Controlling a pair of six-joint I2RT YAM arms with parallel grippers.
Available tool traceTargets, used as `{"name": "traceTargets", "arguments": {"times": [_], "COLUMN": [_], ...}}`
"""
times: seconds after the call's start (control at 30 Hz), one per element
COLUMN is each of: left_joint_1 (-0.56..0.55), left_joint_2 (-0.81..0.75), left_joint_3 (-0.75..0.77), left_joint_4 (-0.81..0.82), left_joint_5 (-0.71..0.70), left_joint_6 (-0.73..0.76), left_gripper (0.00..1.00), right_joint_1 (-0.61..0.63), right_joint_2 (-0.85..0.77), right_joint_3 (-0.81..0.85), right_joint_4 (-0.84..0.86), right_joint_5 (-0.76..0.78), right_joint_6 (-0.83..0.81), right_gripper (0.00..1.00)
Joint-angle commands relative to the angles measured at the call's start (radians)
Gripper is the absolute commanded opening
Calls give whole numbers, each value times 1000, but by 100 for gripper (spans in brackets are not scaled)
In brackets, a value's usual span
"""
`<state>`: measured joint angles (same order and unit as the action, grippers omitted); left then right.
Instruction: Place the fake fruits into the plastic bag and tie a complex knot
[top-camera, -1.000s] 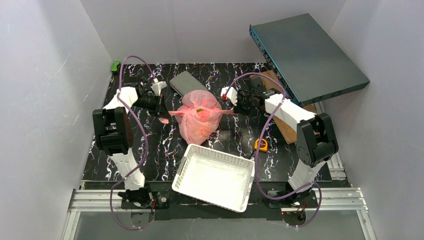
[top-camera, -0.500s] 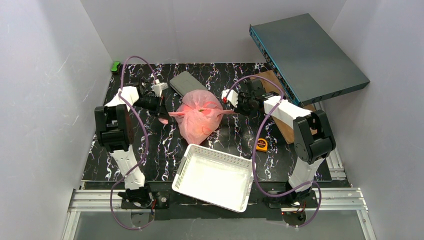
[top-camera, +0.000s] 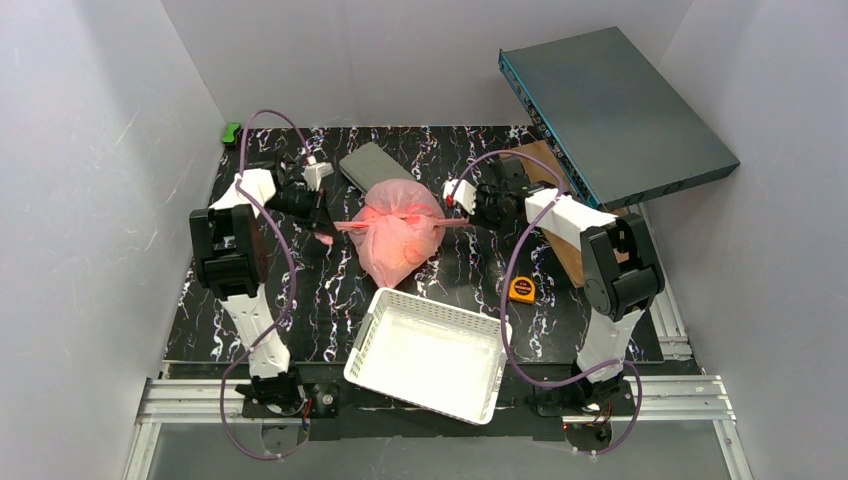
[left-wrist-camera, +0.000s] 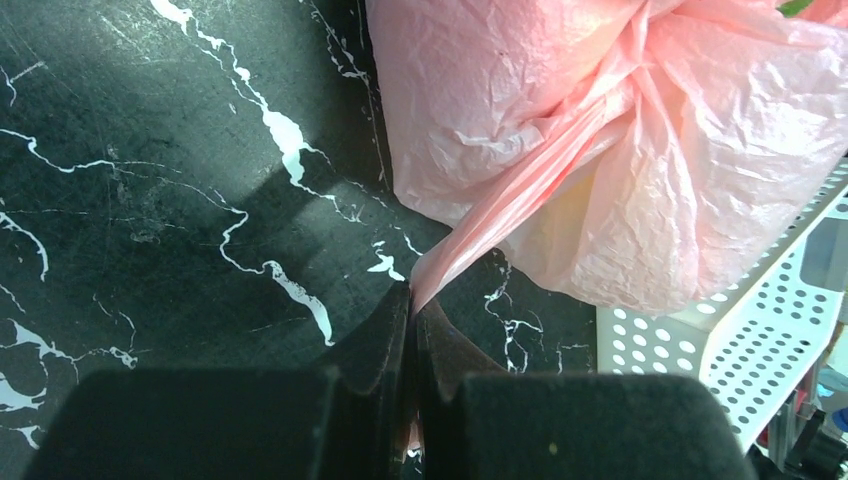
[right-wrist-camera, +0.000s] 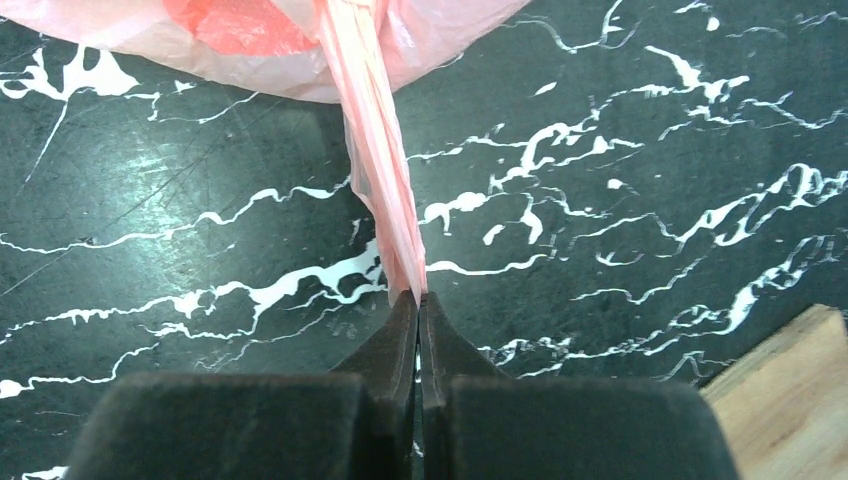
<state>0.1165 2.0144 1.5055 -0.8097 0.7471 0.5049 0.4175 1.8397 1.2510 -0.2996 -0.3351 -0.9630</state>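
Observation:
The pink plastic bag (top-camera: 400, 238) lies bulging on the black marble table between my two arms. Its handle strips stretch out sideways from a twisted gather on top, the knot (top-camera: 398, 220). My left gripper (top-camera: 330, 224) is shut on the left strip (left-wrist-camera: 520, 195), which runs taut to the bag (left-wrist-camera: 600, 120). My right gripper (top-camera: 463, 221) is shut on the right strip (right-wrist-camera: 380, 160), which leads up to the bag (right-wrist-camera: 420, 30). The fake fruits show only as dim shapes through the plastic, such as a red patch (right-wrist-camera: 230, 25).
A white lattice basket (top-camera: 430, 350) stands just in front of the bag, with a small yellow-orange tape measure (top-camera: 521, 289) to its right. A grey flat box (top-camera: 370, 165) lies behind the bag. A large dark panel (top-camera: 615, 110) leans over a wooden board (top-camera: 575, 255) at the back right.
Both grippers have shifted slightly, still gripping the strips. The bag has stayed in about the same place.

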Motion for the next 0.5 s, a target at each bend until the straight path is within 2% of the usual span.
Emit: {"name": "traceTargets", "arguments": {"times": [0.0,0.2,0.37,0.47], "left_joint_1": [153,198,211,210], "left_joint_2": [-89,-165,-139,-117], "left_joint_3": [72,97,-20,-38], "left_joint_4": [-47,-115,-43,-32], "left_joint_5": [-218,-175,-236,-258], "left_joint_6": [78,143,168,159], "left_gripper": [0,0,0,0], "right_joint_1": [-155,-156,-92,-38], "right_joint_2": [6,-74,-12,34], "right_joint_3": [90,100,80,126], "right_joint_4": [-226,-279,-246,-243], "right_joint_5": [374,292,306,309], "right_joint_6": [-43,-78,-23,21], "right_gripper": [1,1,1,1]}}
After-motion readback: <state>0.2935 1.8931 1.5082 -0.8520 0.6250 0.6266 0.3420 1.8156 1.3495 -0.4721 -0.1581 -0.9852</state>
